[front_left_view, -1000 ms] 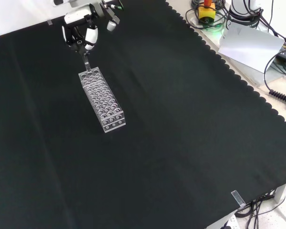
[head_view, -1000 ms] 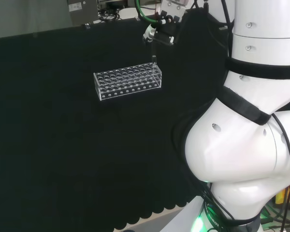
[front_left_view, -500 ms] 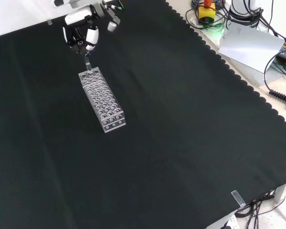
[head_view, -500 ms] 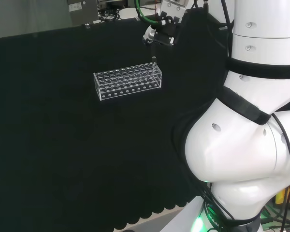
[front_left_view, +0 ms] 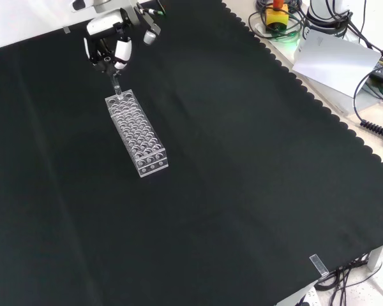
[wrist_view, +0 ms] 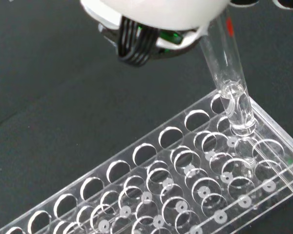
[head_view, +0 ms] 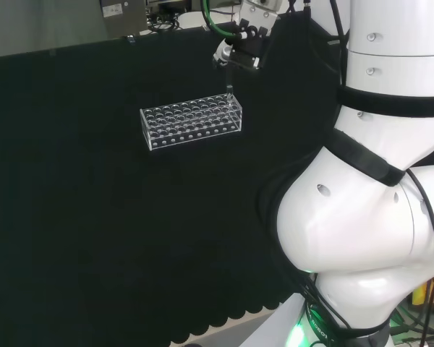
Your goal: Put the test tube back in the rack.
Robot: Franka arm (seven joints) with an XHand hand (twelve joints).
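- Since a second ago, hand (front_left_view: 108,43) and tube (wrist_view: 228,83) have barely moved.
- Hand holds the tube.
- Below it, the tube's tip sits in a rack (front_left_view: 136,132) hole.
- Left: push down, let go.

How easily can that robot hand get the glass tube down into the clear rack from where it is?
Probably easily. The hand holds the test tube almost upright, its rounded tip at a hole at the rack's end nearest the hand. The holes in sight look free, and nothing stands around the rack on the cloth.
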